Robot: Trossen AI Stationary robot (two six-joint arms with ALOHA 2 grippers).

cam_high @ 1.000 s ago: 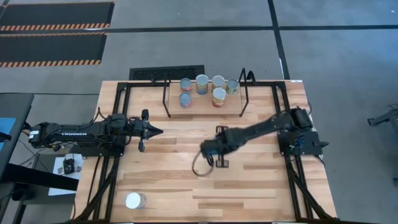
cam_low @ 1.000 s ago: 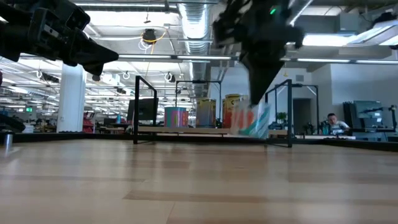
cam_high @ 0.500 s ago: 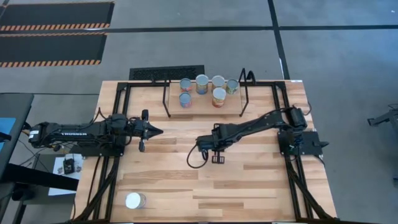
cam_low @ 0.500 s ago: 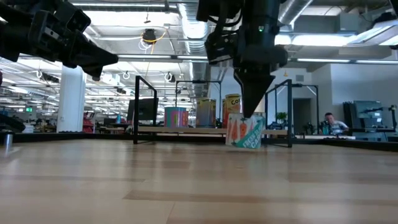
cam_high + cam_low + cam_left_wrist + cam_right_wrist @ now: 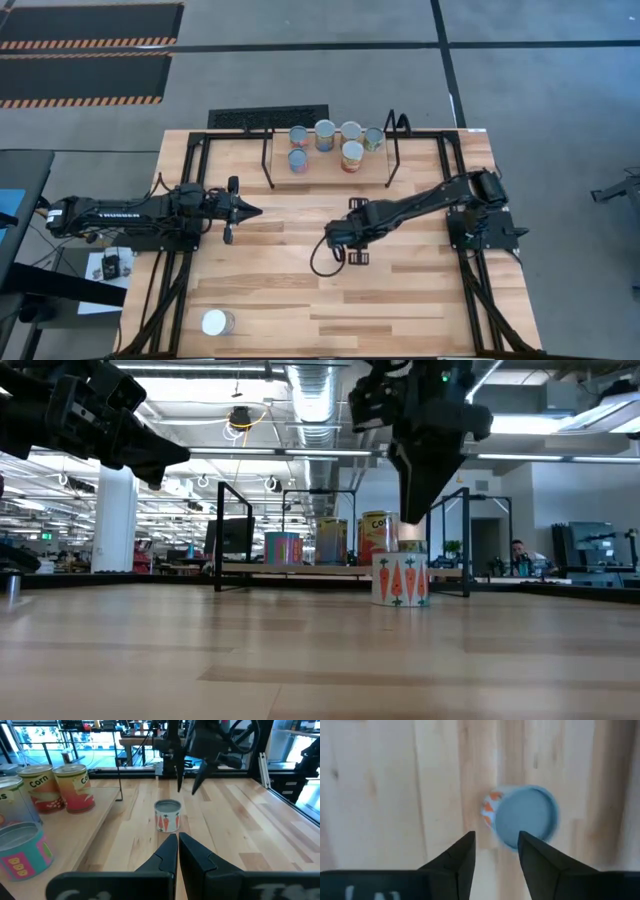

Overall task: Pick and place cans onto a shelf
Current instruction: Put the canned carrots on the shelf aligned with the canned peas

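Six cans (image 5: 341,145) were seen on the shelf (image 5: 375,170), upper centre. A carrot can (image 5: 401,580) stood upright mid-table under the right gripper (image 5: 496,851), fingers apart, nothing held. Another can (image 5: 215,322) remained at lower left. The left gripper (image 5: 177,851) was seen pressed together, idle.

Carrot can (image 5: 167,815) upright on table, right gripper (image 5: 186,784) open above; shelf cans (image 5: 50,787) beside, six

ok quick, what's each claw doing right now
Left claw: closed, holding nothing, hanging above the table's left side.
Right claw: open, empty, above the small carrot-print tin can with a blue-grey top standing on the tabletop.
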